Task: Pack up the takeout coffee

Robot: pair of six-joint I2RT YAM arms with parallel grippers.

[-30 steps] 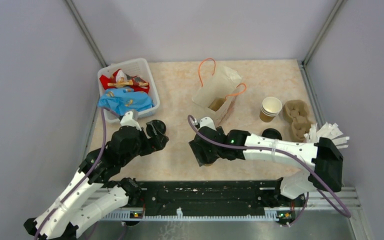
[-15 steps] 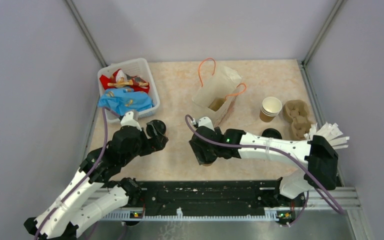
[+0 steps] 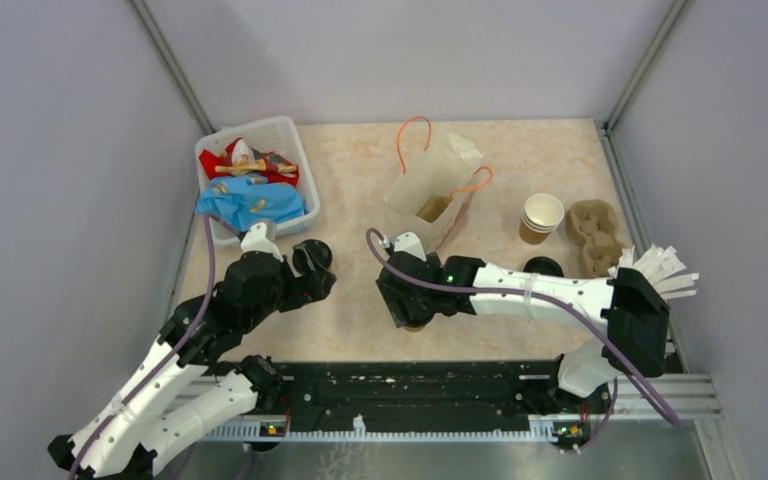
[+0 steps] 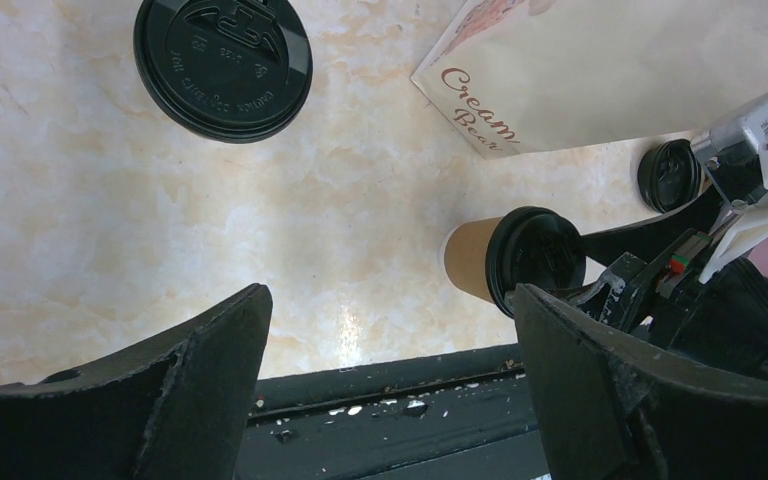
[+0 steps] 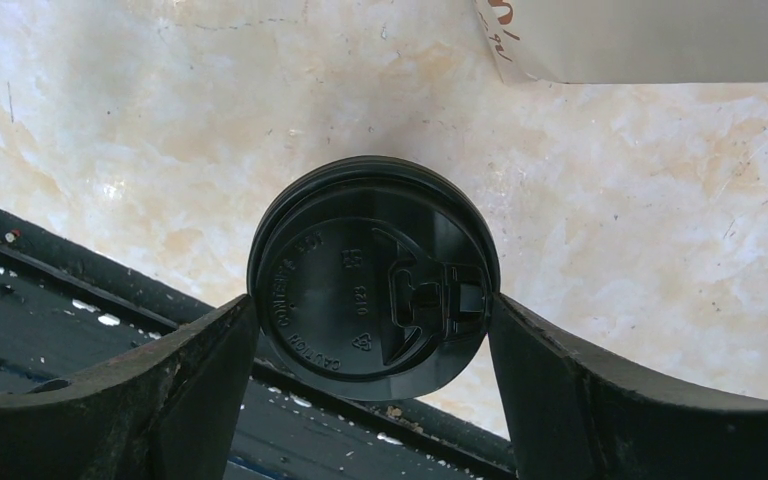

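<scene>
1. Takeout coffee cup, brown paper with a black lid on it, is standing upright near the middle of the table. It is sitting close to the near edge, on the near side of the paper bag.
2. The right gripper is reaching over the cup from the right. In the right wrist view its fingers are pressing against opposite sides of the lid rim, pinching the cup. The lid is hiding the cup's wall there.
3. From the top camera the right gripper is covering the cup almost wholly, and only a sliver of brown is showing beneath it.
4. The left gripper is hovering to the left of the cup, well apart from it. Its fingers are spreading wide with only bare table between them.
5. A second cup with a black lid on it is standing on the table just beyond the left gripper. In the top view it is blending into the black gripper and is hard to pick out.
6. A loose lid is lying to the right, with the right arm partly covering it.
7. A stack of brown paper cups with white rims is standing open at the far right, just beside the pulp tray. How many cups are nesting in it cannot be told.
8. White sticks are poking out from behind the right arm's elbow, which is hiding whatever is holding them.
9. A white basket is sitting at the far left, holding crumpled red and blue packets too small to identify.
</scene>
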